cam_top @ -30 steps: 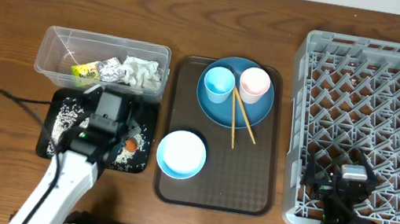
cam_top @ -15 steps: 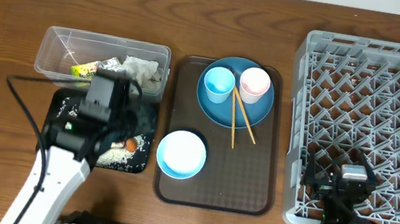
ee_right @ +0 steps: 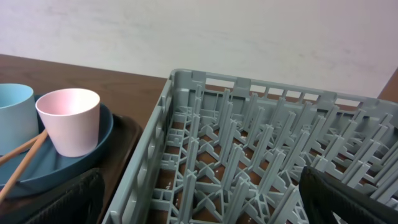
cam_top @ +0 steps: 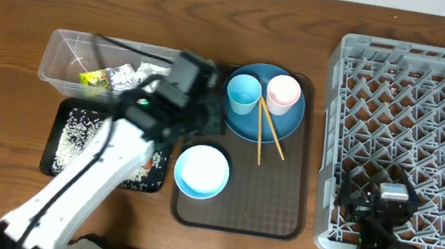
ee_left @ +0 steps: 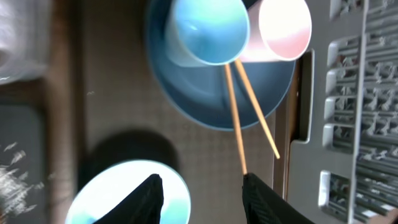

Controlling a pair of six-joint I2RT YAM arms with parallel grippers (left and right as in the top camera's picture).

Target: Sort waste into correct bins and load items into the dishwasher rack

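Black tray [cam_top: 51,166] left behind: left hand [ee_left: 203,189], half spread and empty, now hangs over blue plate [ee_left: 193,96]; dishes likely next. Right hand [cam_top: 380,206] spread wide.

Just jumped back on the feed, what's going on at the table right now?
The left gripper hovers over the brown tray, fingers apart and empty, above the white bowl and the blue plate carrying the blue cup, pink cup and chopsticks. A wrapper lies in the clear tub, rice in the black tray. The right gripper sits open at the rack; no dishes show in it.
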